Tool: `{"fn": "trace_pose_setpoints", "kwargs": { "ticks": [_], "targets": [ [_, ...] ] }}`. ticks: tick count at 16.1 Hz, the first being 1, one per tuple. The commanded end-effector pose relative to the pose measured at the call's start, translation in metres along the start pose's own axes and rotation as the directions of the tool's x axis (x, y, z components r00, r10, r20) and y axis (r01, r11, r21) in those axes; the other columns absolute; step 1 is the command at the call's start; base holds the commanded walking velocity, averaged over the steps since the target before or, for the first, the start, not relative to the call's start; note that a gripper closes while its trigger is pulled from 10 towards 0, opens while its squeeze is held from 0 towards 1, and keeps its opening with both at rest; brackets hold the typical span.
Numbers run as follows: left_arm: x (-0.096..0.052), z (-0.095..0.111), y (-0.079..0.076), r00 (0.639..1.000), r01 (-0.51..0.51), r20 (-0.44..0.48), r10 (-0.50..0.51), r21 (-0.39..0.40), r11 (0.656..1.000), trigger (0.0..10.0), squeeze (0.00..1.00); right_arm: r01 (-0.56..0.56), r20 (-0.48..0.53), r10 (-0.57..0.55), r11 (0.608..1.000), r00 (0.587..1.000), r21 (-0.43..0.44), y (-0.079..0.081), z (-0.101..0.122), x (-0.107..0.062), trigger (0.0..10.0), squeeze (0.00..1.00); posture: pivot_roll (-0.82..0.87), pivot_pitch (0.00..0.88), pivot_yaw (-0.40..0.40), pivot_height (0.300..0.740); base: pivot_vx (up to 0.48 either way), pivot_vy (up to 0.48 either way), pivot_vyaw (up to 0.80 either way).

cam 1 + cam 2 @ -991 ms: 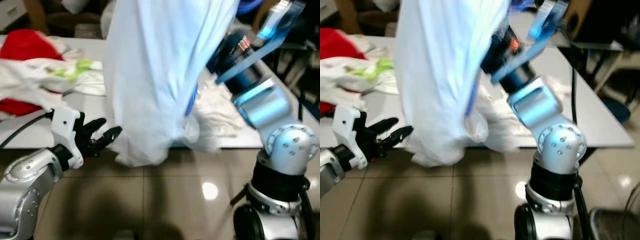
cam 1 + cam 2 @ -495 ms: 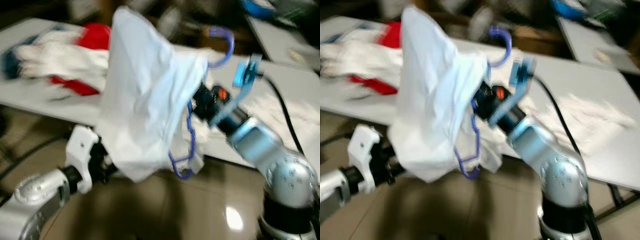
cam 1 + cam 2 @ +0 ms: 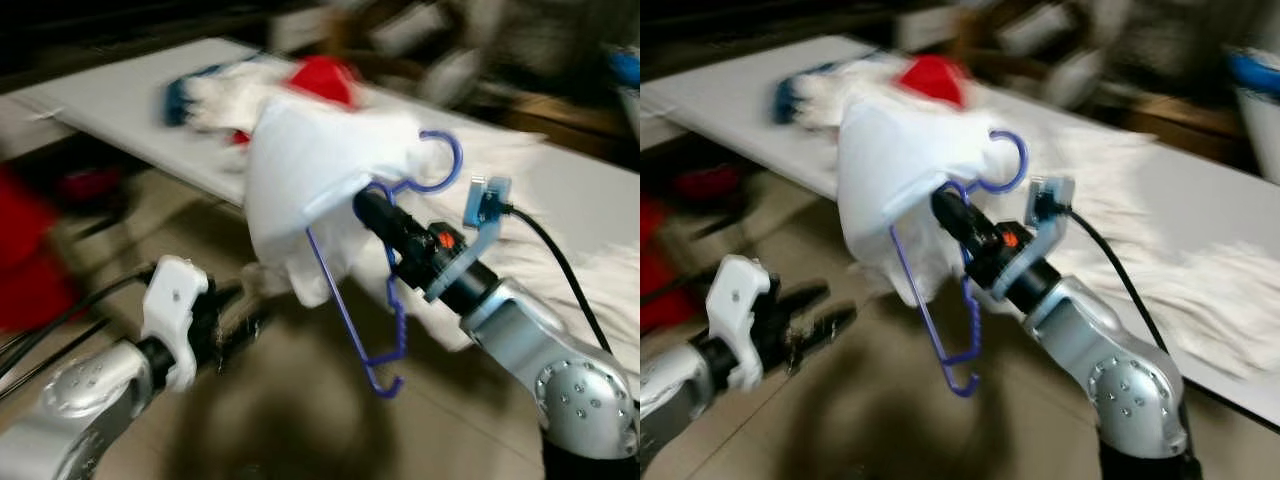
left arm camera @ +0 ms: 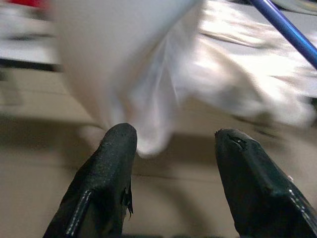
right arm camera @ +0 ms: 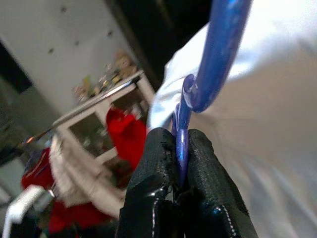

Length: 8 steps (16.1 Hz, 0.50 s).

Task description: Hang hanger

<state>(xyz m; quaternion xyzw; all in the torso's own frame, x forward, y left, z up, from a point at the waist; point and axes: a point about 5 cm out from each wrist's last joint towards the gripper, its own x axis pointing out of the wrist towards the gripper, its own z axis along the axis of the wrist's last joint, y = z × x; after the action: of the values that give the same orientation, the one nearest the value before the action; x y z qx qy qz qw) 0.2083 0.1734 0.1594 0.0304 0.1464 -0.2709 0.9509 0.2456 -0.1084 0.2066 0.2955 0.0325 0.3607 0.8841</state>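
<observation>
Blue hanger with white garment is clamped in right hand | left hand held wide, empty | hanging not yet done

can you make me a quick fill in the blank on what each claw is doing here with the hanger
1. The right claw is shut on the ____ hanger.
2. A ____ garment is draped over the hanger.
3. The left claw has its fingers ____, holding nothing.
4. More clothes lie on the long white ____ behind.

Missing words: blue; white; open; table
</observation>
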Motion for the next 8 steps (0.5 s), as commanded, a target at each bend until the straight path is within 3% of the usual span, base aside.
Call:
{"fn": "trace_pose_setpoints", "kwargs": {
  "ticks": [1, 2, 3, 4, 6, 8],
  "targets": [
    [0.002, 0.006, 0.014, 0.990, -0.128, 0.058, 0.128, 0.009, 0.992, 10.0, 0.00, -0.006, 0.030, 0.007, 1.000, 1.000, -0.023, -0.001, 0.003, -0.001, 10.0, 0.00, -0.01, 0.003, -0.078, 0.740, 0.000, 0.000, 0.80],
    [0.005, 0.008, 0.019, 0.976, -0.194, 0.099, 0.194, -0.009, 0.981, 10.0, 0.03, -0.005, 0.037, 0.006, 1.000, 0.999, -0.017, -0.003, 0.001, -0.003, 10.0, 0.00, -0.01, 0.006, -0.079, 0.740, 0.000, 0.000, 0.80],
    [0.005, 0.009, 0.020, 0.968, -0.219, 0.119, 0.219, -0.012, 0.976, 10.0, 0.31, -0.004, 0.036, 0.005, 1.000, 0.999, -0.022, -0.005, -0.001, -0.003, 10.0, 0.00, 0.00, 0.007, -0.079, 0.740, 0.000, 0.000, 0.80],
    [0.007, 0.009, 0.018, 0.945, -0.286, 0.163, 0.283, -0.002, 0.958, 10.0, 0.51, 0.002, 0.050, -0.001, 1.000, 0.999, -0.024, -0.011, -0.002, -0.005, 10.0, 0.00, 0.00, 0.014, -0.078, 0.740, 0.000, 0.000, 0.80],
    [0.005, 0.004, 0.021, 0.929, -0.336, 0.163, 0.331, 0.004, 0.942, 10.0, 0.45, 0.009, 0.053, -0.008, 1.000, 0.999, -0.020, -0.017, -0.003, -0.006, 10.0, 0.00, 0.00, 0.025, -0.077, 0.740, 0.000, 0.000, 0.80],
    [0.004, 0.005, 0.024, 0.948, -0.277, 0.166, 0.270, 0.019, 0.961, 10.0, 0.22, 0.011, 0.053, -0.009, 0.999, 0.999, -0.037, -0.022, -0.004, -0.002, 10.0, 0.00, 0.01, 0.031, -0.076, 0.740, 0.000, 0.000, 0.80]
  ]
}}
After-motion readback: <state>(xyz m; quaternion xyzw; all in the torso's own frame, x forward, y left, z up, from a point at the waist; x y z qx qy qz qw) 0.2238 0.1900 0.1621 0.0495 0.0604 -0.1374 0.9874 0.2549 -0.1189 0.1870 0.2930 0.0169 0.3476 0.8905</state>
